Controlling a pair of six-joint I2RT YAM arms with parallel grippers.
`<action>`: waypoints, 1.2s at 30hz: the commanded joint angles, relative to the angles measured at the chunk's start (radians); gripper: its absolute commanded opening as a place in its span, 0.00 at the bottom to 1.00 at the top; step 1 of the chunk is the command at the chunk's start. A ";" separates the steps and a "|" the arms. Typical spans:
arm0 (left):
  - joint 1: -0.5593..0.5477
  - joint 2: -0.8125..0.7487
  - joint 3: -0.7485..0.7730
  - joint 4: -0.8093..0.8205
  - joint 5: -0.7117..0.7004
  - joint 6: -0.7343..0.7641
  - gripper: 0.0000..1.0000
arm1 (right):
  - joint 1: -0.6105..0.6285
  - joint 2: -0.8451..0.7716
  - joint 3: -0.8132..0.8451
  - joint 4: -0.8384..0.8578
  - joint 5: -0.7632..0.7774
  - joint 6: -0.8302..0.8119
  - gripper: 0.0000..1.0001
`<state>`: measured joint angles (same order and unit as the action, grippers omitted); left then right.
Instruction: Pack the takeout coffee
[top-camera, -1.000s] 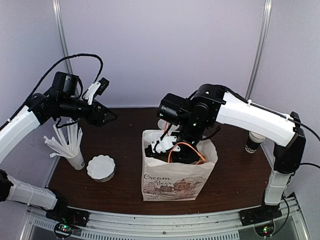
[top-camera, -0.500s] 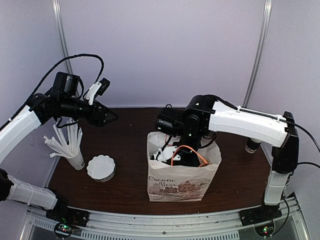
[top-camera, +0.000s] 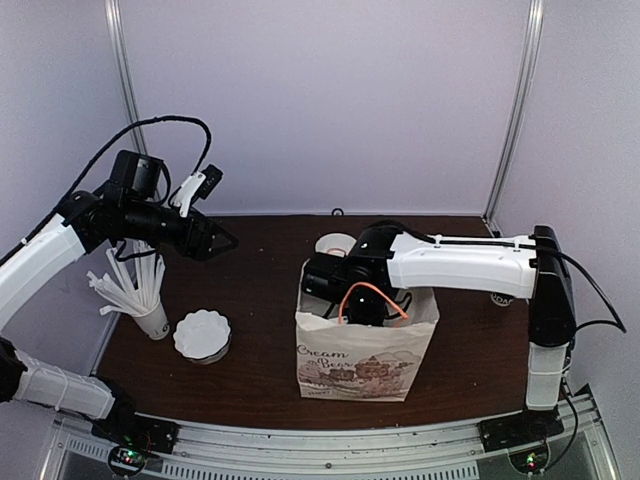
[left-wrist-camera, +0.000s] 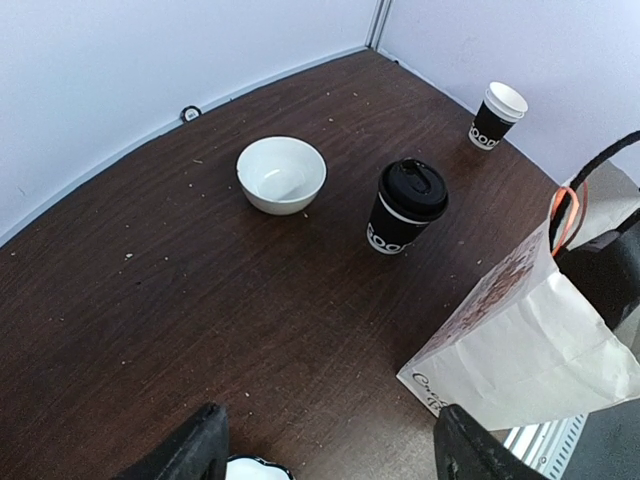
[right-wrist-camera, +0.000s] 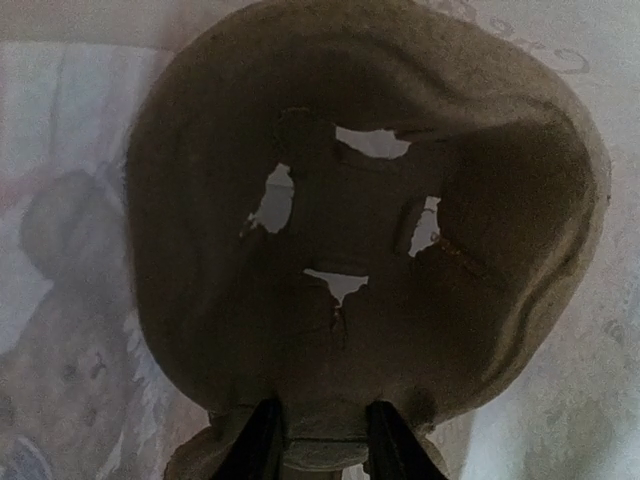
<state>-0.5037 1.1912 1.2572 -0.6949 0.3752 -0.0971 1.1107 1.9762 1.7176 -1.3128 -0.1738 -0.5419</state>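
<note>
Coffee's place: the takeout coffee (left-wrist-camera: 407, 207), a small black paper cup with white lettering and a round black plastic lid, stands upright on the dark brown wooden counter (left-wrist-camera: 150, 300), about midway along it and towards the far edge. The overhead view does not show the cup, because the right arm lies across that spot.

Neighbours: a round white bowl (left-wrist-camera: 281, 175) sits near the cup, on its left and a little farther back. A matching black lidless paper cup with a white rim (left-wrist-camera: 497, 115) is well apart, by the right edge. The white printed paper bag (top-camera: 360, 355) stands open on the cup's near side, towards the near edge.

Left gripper: the left gripper (left-wrist-camera: 330, 440) hangs above the left half of the counter, spread wide with nothing between its fingers.

Right gripper: the right gripper (right-wrist-camera: 322, 445) is down inside the bag. Its fingers are drawn in narrow on the edge of a brown moulded-pulp cup carrier (right-wrist-camera: 370, 230), which fills that camera's view.

Deciding relation: from the left gripper the coffee lies ahead and to the right, well apart, with bare counter between. Its long axis is vertical, so a level approach closing on the cup wall below the lid looks suitable. The right arm is the nearer one but is occupied with the carrier. The left is free.

Step in hand: most likely seating the carrier in the bag. The coffee has not yet been picked up.

Risk: with the fingers spread this wide, one of them could nudge the bowl on the way in.
</note>
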 joint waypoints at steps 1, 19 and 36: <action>0.008 -0.016 -0.017 0.052 0.013 -0.006 0.74 | 0.005 0.003 -0.021 0.025 0.021 0.028 0.31; 0.007 0.023 0.014 0.023 0.156 0.020 0.72 | 0.005 -0.121 0.134 -0.126 0.006 0.011 0.57; -0.199 0.193 0.230 0.026 0.229 0.226 0.70 | 0.001 -0.294 0.293 -0.148 -0.065 -0.043 0.55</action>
<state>-0.6678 1.3354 1.4311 -0.7109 0.5922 0.0551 1.1107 1.7306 1.9888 -1.4631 -0.2192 -0.5640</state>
